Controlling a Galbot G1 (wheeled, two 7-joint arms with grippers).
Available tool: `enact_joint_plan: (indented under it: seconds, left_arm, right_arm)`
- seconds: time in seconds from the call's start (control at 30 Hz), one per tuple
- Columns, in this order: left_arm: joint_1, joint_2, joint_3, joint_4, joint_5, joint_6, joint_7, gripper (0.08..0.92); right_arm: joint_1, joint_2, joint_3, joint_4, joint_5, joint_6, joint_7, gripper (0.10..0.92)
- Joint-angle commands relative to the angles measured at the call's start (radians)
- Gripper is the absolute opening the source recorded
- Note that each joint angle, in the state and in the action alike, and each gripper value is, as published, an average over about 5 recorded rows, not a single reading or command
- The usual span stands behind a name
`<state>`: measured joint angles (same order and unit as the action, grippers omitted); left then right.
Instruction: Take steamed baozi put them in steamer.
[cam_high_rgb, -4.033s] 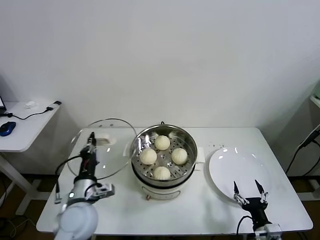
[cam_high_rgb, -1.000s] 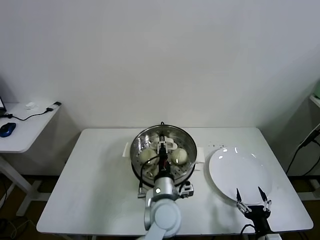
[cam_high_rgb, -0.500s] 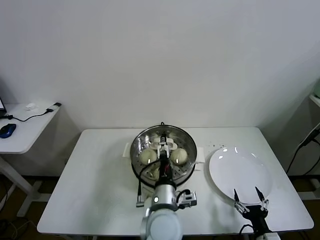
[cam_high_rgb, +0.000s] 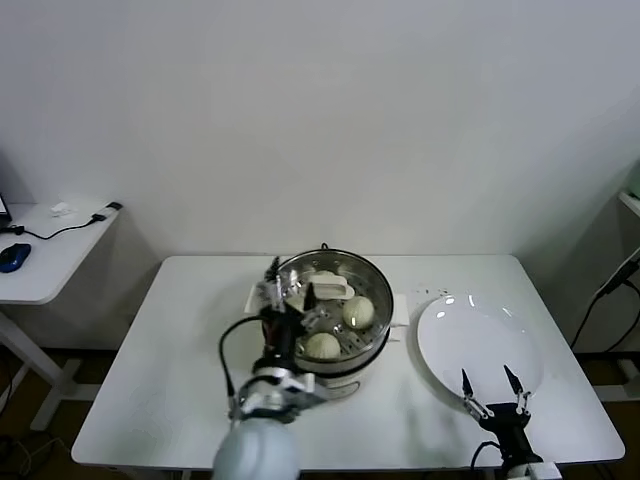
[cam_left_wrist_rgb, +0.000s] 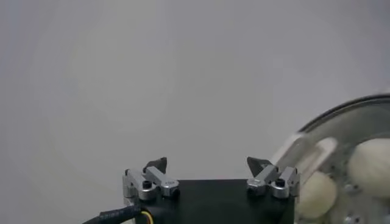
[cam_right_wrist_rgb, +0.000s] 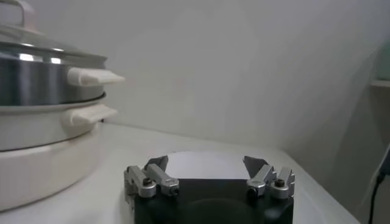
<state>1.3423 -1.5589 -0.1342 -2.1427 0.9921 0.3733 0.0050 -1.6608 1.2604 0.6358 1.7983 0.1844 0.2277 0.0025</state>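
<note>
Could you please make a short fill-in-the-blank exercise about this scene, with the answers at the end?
1. The steamed baozi lie inside the ____.
2. The glass lid now rests on top of the steamer, and the left gripper beside its handle is ____.
3. The white plate holds ____ baozi.
4. The right gripper hovers open near the front edge of the ____.

Answers: steamer; open; no; plate

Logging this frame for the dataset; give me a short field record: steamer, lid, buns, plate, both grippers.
steamer: round shiny steel pot, white base, mid-table
lid: round glass lid with white handle, sitting on the steamer
buns: pleated cream-white buns inside, under the lid; three discernible
plate: flat white plate, nothing on it, beside the steamer
left gripper: open, at the steamer's left rim, holding nothing
right gripper: open, parked at the plate's near edge
</note>
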Motion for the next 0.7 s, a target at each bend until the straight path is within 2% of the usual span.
enact_joint_plan:
  seconds: [0.03,0.17,0.27,0.57,0.7]
  left_arm:
    - [0.125,0.165,-0.605,-0.067,-1.146,-0.286,-0.084,0.823]
    - [0.212,0.222,-0.735,0.013,-1.378,-0.360,-0.038,0.823]
    - [0.265,0.245,-0.761,0.076,-1.445,-0.399,-0.021,0.823]
    - [0.335,0.216,-0.657,0.238,-1.344,-0.576,0.040,0.823]
    - [0.355,0.207,-0.628,0.270,-1.296,-0.624,0.054,0.823]
  right_arm:
    - [0.028,-0.013,-0.033,-0.007,0.057,0.055,-0.003,0.823]
    - [0.038,0.004,-0.038,-0.016,0.054,0.067,-0.009,0.823]
    - [0.040,0.009,-0.037,-0.030,0.055,0.070,-0.009,0.823]
    - [0.043,0.007,-0.034,-0.060,0.112,0.076,-0.006,0.823]
    - [0.041,0.001,-0.033,-0.064,0.130,0.076,-0.006,0.823]
